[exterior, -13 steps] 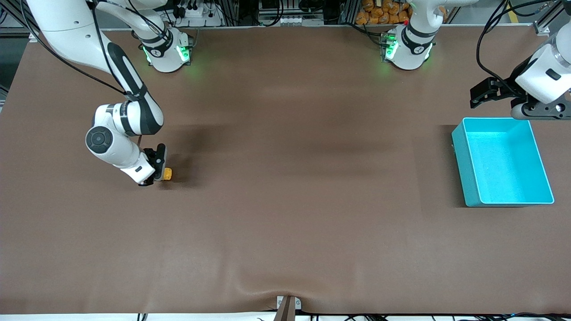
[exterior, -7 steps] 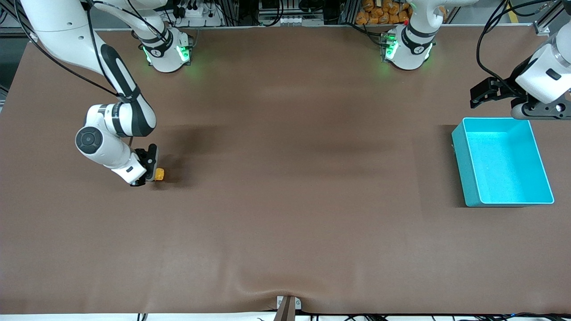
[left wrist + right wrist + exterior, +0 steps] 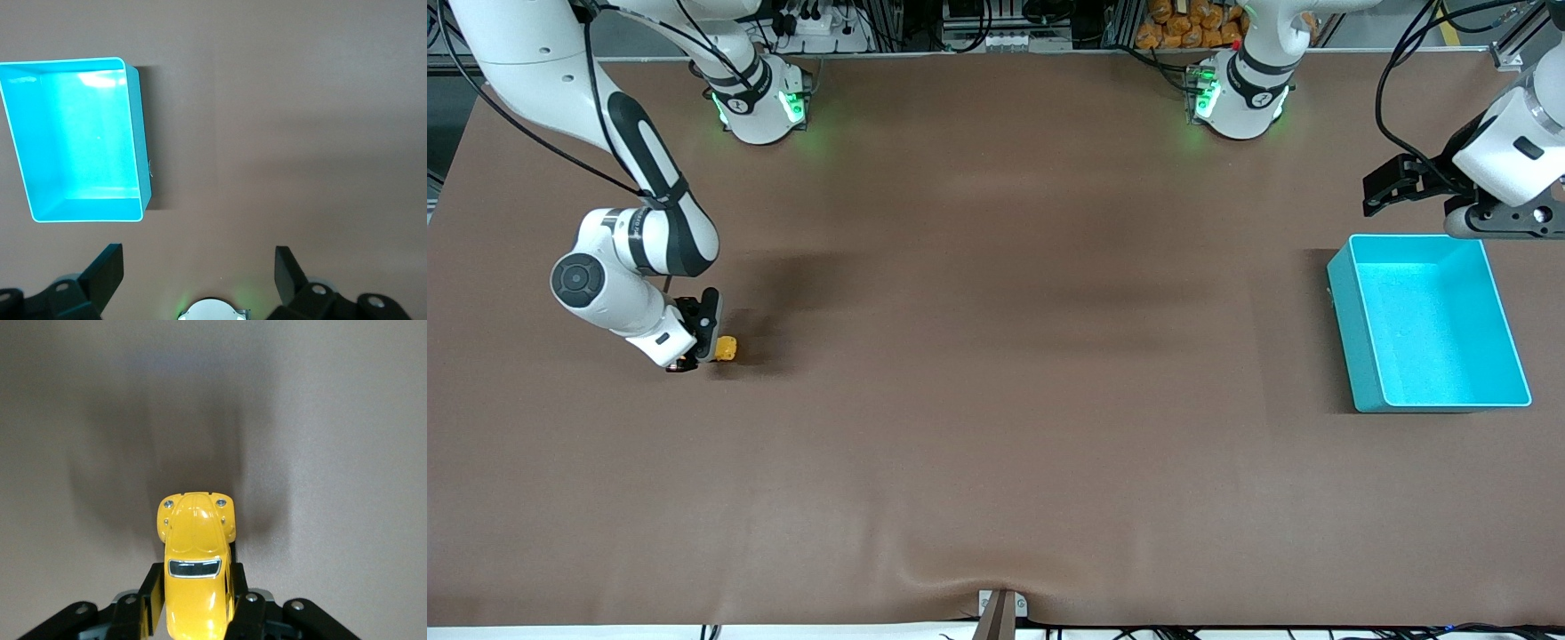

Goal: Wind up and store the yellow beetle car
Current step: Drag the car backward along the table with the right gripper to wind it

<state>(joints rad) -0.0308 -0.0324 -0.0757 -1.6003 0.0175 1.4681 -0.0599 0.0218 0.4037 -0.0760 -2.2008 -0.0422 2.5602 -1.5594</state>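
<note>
The yellow beetle car (image 3: 727, 348) sits low on the brown table toward the right arm's end. My right gripper (image 3: 710, 348) is shut on it. In the right wrist view the car (image 3: 195, 567) lies between the black fingers (image 3: 151, 600), its rounded nose pointing away from the wrist. My left gripper (image 3: 1387, 188) is open and empty, held still above the table by the turquoise bin (image 3: 1432, 322). In the left wrist view the open gripper (image 3: 199, 280) shows bare table between the fingers, and the bin (image 3: 77, 140) shows empty.
The two arm bases (image 3: 758, 98) (image 3: 1238, 93) stand at the table edge farthest from the front camera. A wide stretch of bare brown table lies between the car and the bin. A small bracket (image 3: 1000, 609) sits at the nearest table edge.
My right gripper has dragged the car along the table toward the right arm's end, away from the bin. The left arm has not moved.
</note>
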